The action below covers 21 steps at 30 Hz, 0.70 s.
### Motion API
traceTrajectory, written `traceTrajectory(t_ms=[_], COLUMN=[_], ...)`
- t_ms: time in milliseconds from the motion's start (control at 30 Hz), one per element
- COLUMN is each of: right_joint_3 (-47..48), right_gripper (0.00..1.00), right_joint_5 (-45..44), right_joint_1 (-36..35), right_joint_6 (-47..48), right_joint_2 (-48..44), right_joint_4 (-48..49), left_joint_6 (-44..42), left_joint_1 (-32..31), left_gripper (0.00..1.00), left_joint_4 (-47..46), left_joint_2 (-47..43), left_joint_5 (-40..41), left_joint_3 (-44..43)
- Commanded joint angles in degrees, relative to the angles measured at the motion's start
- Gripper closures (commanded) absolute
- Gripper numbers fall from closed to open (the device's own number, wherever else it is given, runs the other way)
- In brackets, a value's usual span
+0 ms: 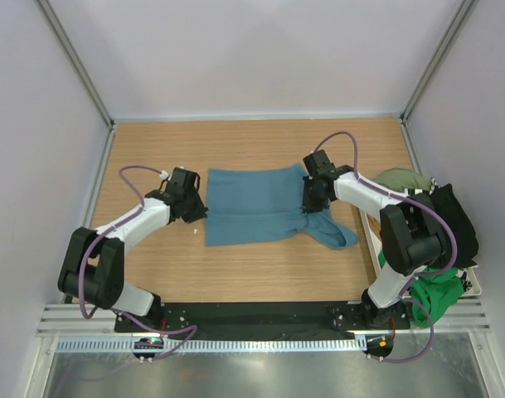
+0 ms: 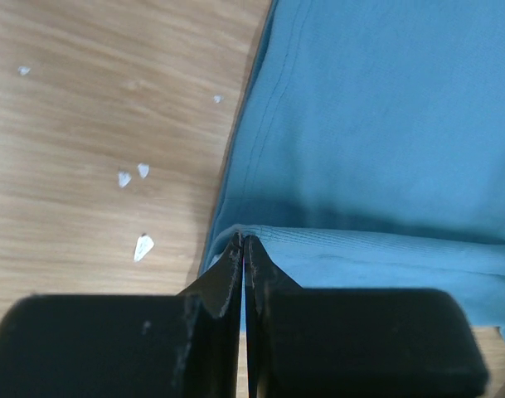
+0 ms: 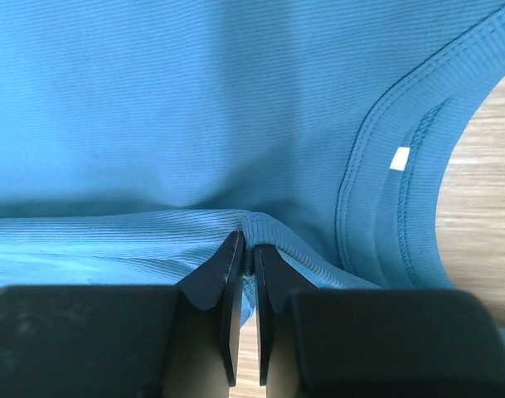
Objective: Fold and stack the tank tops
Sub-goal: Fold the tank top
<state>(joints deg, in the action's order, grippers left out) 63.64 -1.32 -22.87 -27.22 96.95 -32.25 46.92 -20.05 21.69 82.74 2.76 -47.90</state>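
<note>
- Folding the teal tank top (image 1: 252, 206) looks like your step now; it lies in the middle of the table (image 1: 260, 274).
- Your left gripper (image 2: 243, 242) is squeezed tight on the top's left fold.
- Your right gripper (image 3: 245, 246) shows a thin gap at the right fold; you can't tell if it grips.
- Next, you likely lay both folds down gently and let go.

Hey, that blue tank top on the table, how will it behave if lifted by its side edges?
Probably floppy: the teal tank top bunches into a soft ridge where the fingers of the left gripper pinch it, so the middle would likely sag. Probably light, being thin ribbed knit. The loose strap end beyond the right gripper may dangle.
</note>
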Motion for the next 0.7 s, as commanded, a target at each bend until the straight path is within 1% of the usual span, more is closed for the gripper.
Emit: traceTrajectory(t_ms=[0, 100, 133, 167, 200, 233, 267, 300, 333, 367, 400, 433, 500, 533, 667], right_joint_3=[2.63, 2.2, 1.85, 1.06, 0.01, 0.0, -0.7, -0.88, -1.06, -1.75, -2.28, -2.9, -5.62, -6.67, -13.17], right_gripper=[0.84, 0.65, 0.53, 0.48, 0.41, 0.4, 0.4, 0.4, 0.4, 0.4, 0.41, 0.41, 0.41, 0.41, 0.4], right_joint_5=[-1.75, -1.4, -1.4, -1.49, -2.1, -2.11, -3.06, -3.59, -4.03, -5.17, -5.62, -5.97, -6.41, -6.32, -7.38], right_joint_1=[0.99, 1.08, 1.16, 1.08, 1.16, 1.16, 1.08, 1.08, 1.08, 1.08, 1.16, 1.08, 1.16, 1.08, 1.08], right_joint_6=[0.51, 0.42, 0.59, 0.59, 0.5, 0.59, 0.5, 0.59, 0.59, 0.5, 0.5, 0.42, -0.02, -0.2, -1.08], right_joint_2=[0.7, -0.26, -1.14, -2.19, -4.81, -6.32, -7.72, -10.52, -11.77, -13.17, -15.36, -16.51, -18.36, -20.37, -25.83], right_joint_4=[0.34, 1.31, 2.1, 2.36, 2.98, 2.98, 2.9, 2.02, 1.41, 0.79, -0.43, -0.88, -1.5, -1.94, -2.38], left_joint_6=[-2.09, -2.44, -2.53, -2.71, -3.05, -3.06, -3.23, -3.41, -3.58, -3.59, -3.67, -3.67, -3.59, -3.5, -2.62], left_joint_1=[0.72, 0.81, 0.89, 0.89, 0.89, 0.89, 0.89, 0.81, 0.81, 0.89, 0.89, 0.89, 0.81, 0.89, 0.37], left_gripper=[1.0, 1.0, 0.99, 0.95, 0.88, 0.88, 0.74, 0.68, 0.52, 0.45, 0.43, 0.37, 0.34, 0.33, 0.33], left_joint_4=[-3.06, -2.8, -2.62, -2.45, -1.84, -1.39, -1.13, -0.87, -0.6, -0.16, 0.45, 0.63, 1.07, 1.07, 0.19], left_joint_2=[3.03, 5.23, 5.33, 5.41, 5.15, 4.63, 3.84, 3.05, 1.13, 0.15, -0.73, -2.56, -4.16, -4.86, -8.72], left_joint_5=[-0.57, -1.18, -1.1, -0.92, -0.4, 0.22, 0.92, 1.54, 1.89, 2.07, 2.07, 1.72, 0.76, -0.99, -4.78], left_joint_3=[-3.95, -5.54, -5.8, -6.15, -6.24, -6.24, -5.81, -5.37, -5.01, -4.31, -3.87, -3.35, -1.5, -0.62, 5.26])
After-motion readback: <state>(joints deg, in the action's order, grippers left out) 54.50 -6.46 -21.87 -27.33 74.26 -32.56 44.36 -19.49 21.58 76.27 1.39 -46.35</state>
